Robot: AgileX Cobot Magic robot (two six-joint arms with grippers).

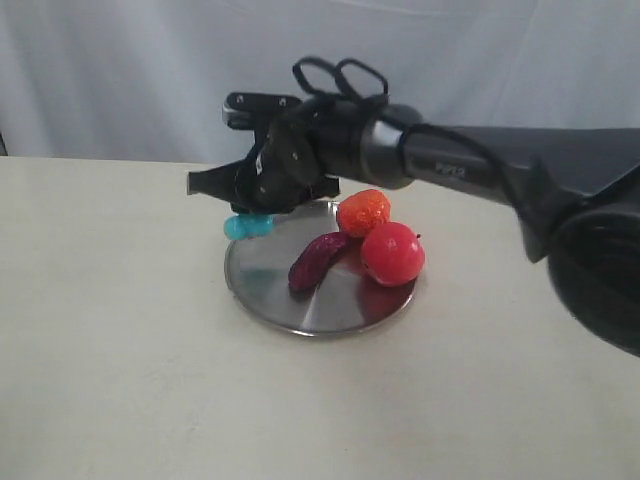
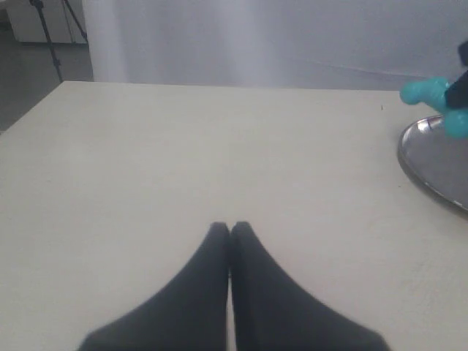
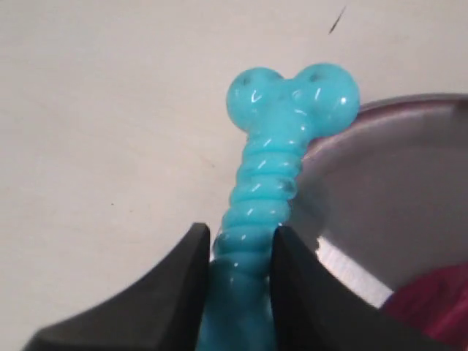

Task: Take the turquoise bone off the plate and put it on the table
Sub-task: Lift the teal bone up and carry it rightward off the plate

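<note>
The turquoise bone is held by its ridged shaft between the two black fingers of my right gripper, which is shut on it. In the exterior view the bone pokes out below the right gripper over the left rim of the round silver plate; its knobbed end hangs above the beige table. I cannot tell if it touches the rim. The left wrist view shows the bone far off beside the plate. My left gripper is shut and empty, well above the bare table.
On the plate lie a dark purple oblong vegetable toy, a red apple and an orange-red strawberry. The right arm reaches in from the right. A pale curtain hangs behind the table.
</note>
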